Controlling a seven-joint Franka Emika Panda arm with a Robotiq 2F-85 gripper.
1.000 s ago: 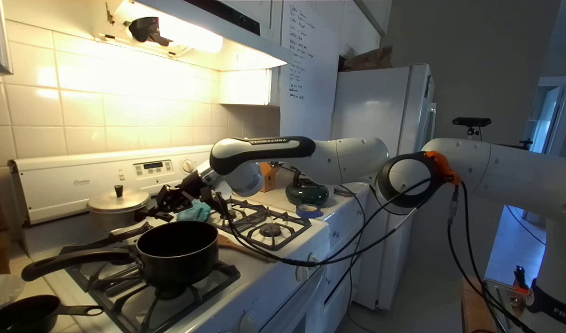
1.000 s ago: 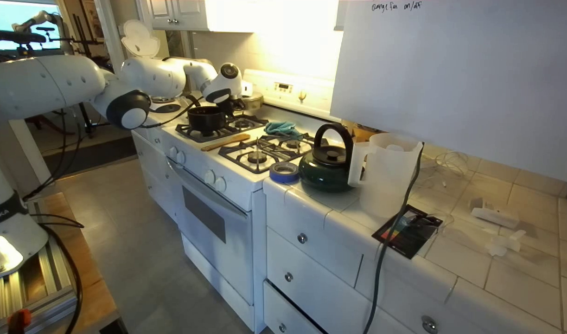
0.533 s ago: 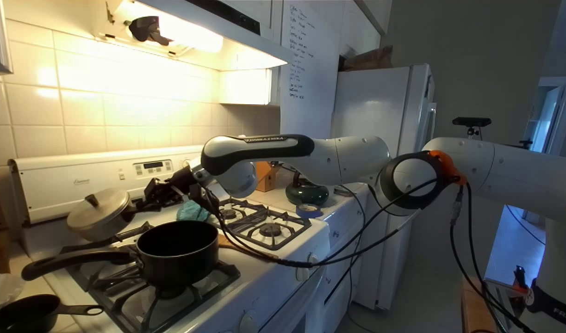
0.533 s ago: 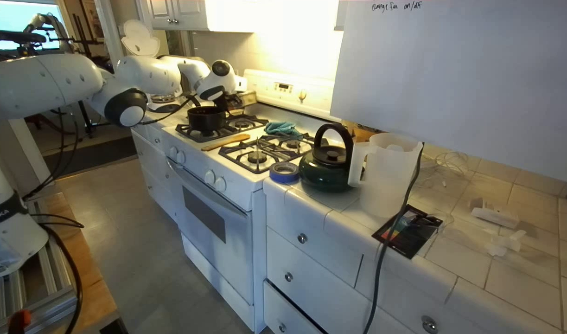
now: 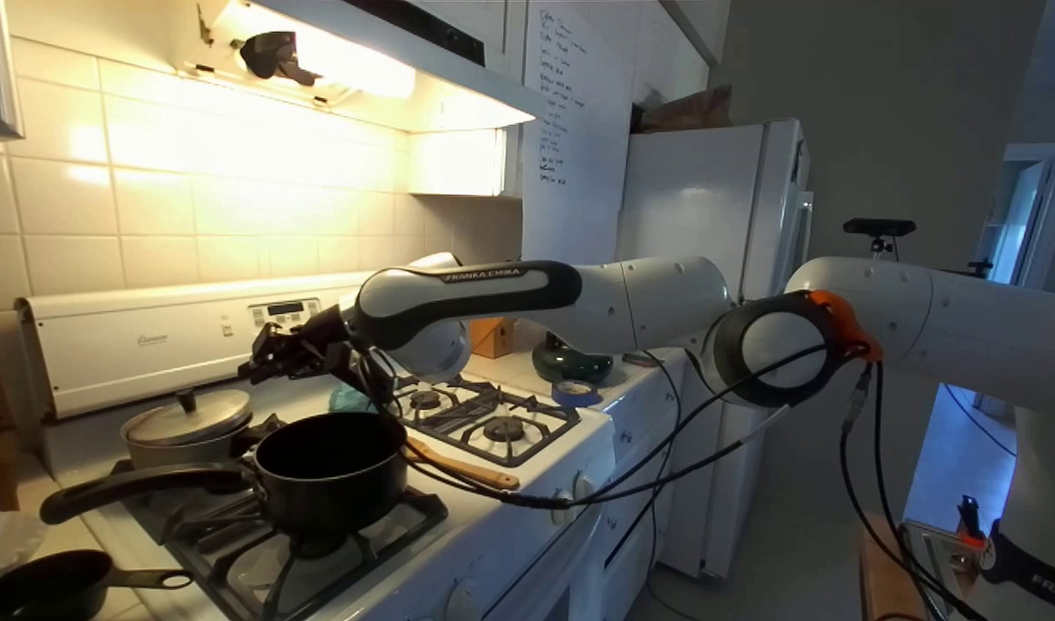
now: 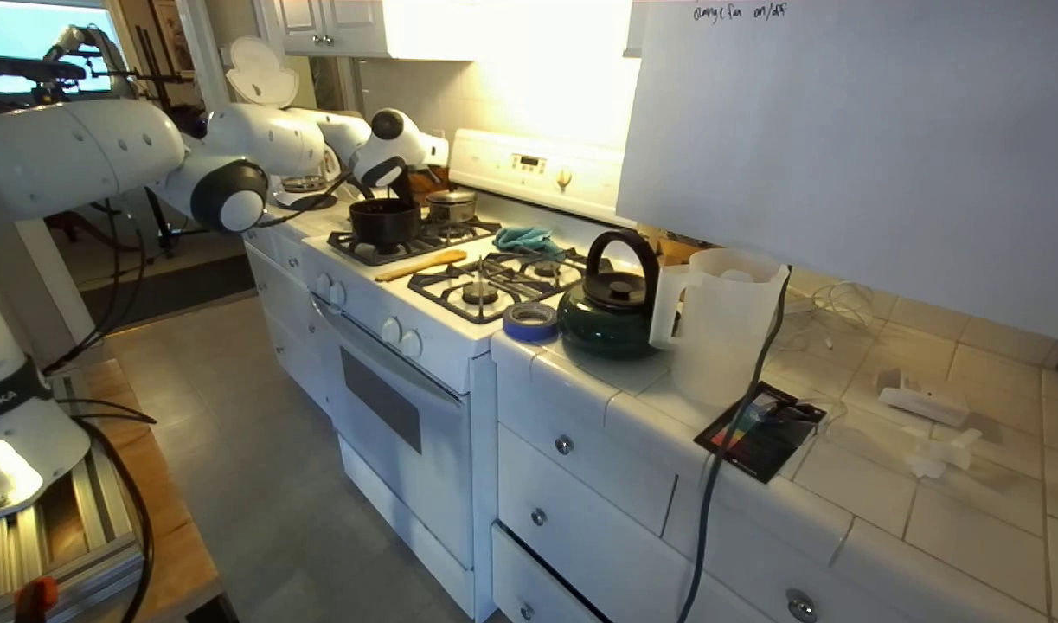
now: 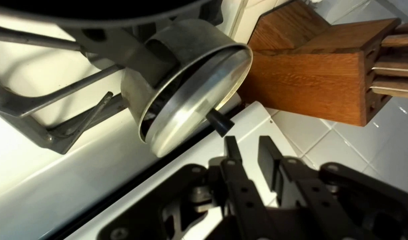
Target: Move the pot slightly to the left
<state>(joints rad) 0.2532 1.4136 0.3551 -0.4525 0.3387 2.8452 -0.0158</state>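
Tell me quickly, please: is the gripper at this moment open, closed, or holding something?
Gripper: open, holding nothing; the silver pot is not in its grasp.

The white arm [image 5: 665,297], lettered FRANKA EMIKA, has a black gripper [image 7: 247,145].

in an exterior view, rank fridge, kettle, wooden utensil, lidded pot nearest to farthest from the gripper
In an exterior view:
1. Lidded pot, close by, lower left.
2. Wooden utensil, lower right.
3. Kettle, farther right.
4. Fridge, beyond the kettle.
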